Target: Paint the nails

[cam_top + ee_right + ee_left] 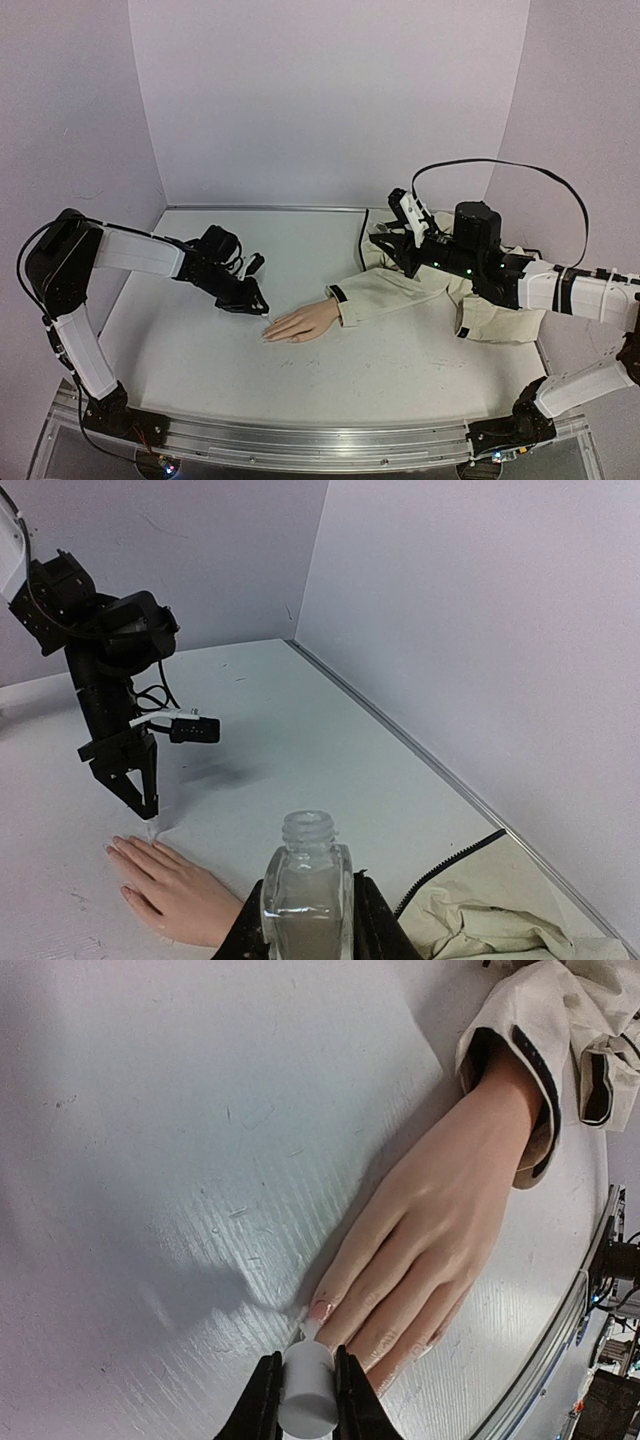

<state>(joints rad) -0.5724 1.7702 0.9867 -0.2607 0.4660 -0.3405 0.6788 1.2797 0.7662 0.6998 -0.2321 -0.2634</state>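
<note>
1. The nails (322,1310) sit at the fingertips of a pale mannequin hand (430,1230), which lies palm down on the white desk (150,1160) with its fingers stretched out.
2. In the top view the mannequin hand (300,325) rests near the middle of the desk (200,370). Its fingertips point toward the left arm's side.
3. The wrist comes out of a beige sleeve (400,290) with dark trim at the cuff. The sleeve runs back under the right arm.
4. The left gripper (307,1365) is closed narrow on a small white cap (308,1400), which it holds pointing down at the fingertips.
5. A pale brush tip (308,1328) pokes out below the cap, right at the edge of one nail. I cannot tell whether it touches the nail or lies just beside it.
6. The right gripper (305,925) clamps a small clear bottle (305,885) upright with its neck open.
7. The bottle is held above the sleeve (490,920), well apart from the fingertips.
8. From the right wrist view, the left gripper (145,800) stands tip down just beside the outstretched fingers.
</note>
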